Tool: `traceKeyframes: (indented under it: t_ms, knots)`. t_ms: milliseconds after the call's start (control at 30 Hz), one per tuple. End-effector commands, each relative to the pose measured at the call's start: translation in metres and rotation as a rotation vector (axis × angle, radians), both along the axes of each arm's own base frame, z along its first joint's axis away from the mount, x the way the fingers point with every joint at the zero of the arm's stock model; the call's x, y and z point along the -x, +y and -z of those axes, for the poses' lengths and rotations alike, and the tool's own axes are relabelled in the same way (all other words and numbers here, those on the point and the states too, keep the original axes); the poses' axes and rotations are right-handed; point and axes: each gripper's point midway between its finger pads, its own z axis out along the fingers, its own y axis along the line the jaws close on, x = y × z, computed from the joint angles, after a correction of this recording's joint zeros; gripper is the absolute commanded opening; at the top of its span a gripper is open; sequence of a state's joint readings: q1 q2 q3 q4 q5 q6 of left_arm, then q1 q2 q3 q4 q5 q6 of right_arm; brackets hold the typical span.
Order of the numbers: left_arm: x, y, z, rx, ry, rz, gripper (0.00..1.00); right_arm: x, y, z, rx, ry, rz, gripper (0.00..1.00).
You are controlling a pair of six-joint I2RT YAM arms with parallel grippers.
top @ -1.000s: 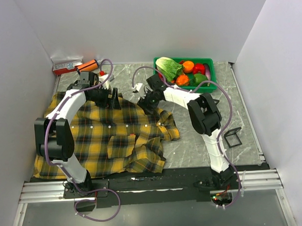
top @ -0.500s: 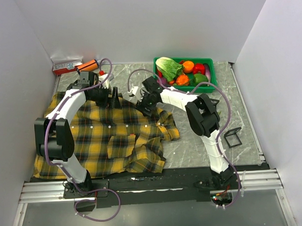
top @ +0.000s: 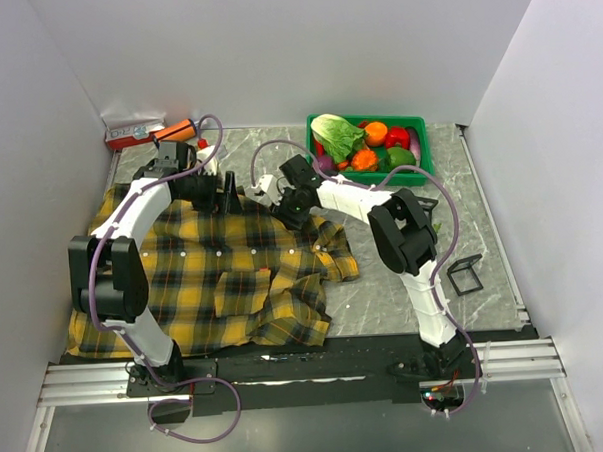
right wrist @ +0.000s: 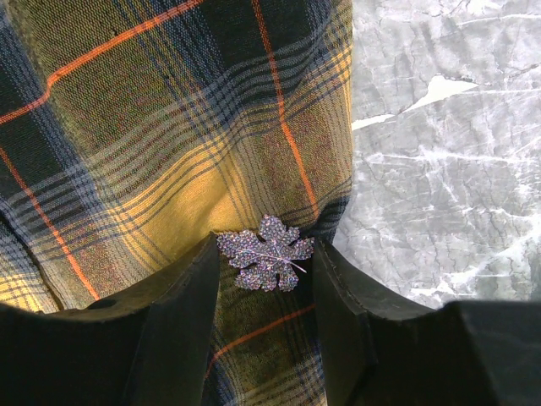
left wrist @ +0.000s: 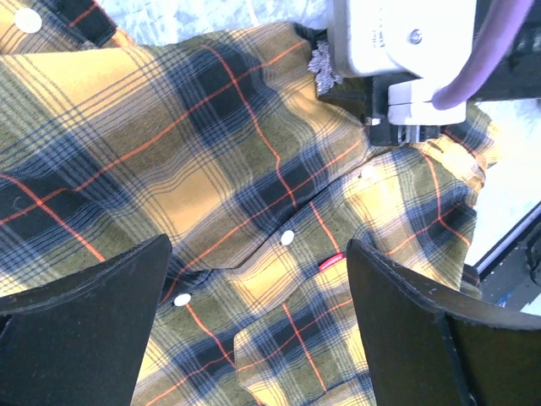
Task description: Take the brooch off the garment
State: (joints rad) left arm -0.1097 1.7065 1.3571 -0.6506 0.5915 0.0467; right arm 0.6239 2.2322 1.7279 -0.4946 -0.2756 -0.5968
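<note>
Marble counter (right wrist: 439, 169): top view hides what right wrist view shows, right gripper (right wrist: 266, 245) clamping brooch (right wrist: 266, 252) on plaid shirt (right wrist: 127, 127); left gripper (left wrist: 258, 245) wide open.

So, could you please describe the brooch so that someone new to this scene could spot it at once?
Start at the yellow-and-black plaid shirt spread on the marbled table and go to its far edge. There, between the black fingers of the right gripper, sits the brooch: a sparkly silvery leaf-like ornament with jagged lobes, unlike the shirt's round white buttons.
</note>
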Motion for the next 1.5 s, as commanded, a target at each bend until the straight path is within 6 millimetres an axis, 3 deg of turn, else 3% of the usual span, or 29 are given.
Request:
traceKeyframes:
  t_ms: [0,133,367,467,667,867,1233,1467]
  knots:
    - [-0.012,-0.009,-0.031,0.071,-0.084,0.014,0.91,0.001,-0.002,-0.022,-0.021,-0.019,-0.012,0.29]
    - [-0.013,-0.018,-0.035,0.128,-0.109,0.042,0.91,0.008,-0.006,-0.039,-0.06,0.013,-0.01,0.29]
    - [-0.026,-0.044,-0.053,0.336,-0.089,0.019,0.88,0.044,-0.004,-0.102,-0.253,0.1,-0.088,0.29]
    - [-0.034,-0.059,-0.049,0.396,-0.038,0.042,0.82,0.055,-0.003,-0.115,-0.29,0.101,-0.112,0.28]
    - [-0.024,-0.098,-0.06,0.5,-0.001,0.187,0.7,0.059,0.0,-0.135,-0.344,0.072,-0.122,0.27]
    - [-0.01,-0.121,-0.051,0.56,0.076,0.257,0.62,0.058,-0.003,-0.144,-0.353,0.023,-0.131,0.28]
    - [0.003,-0.13,-0.036,0.577,0.15,0.279,0.46,0.05,0.0,-0.151,-0.368,-0.012,-0.103,0.27]
    - [0.017,-0.144,-0.038,0.616,0.19,0.335,0.38,0.049,-0.001,-0.15,-0.36,-0.015,-0.101,0.27]
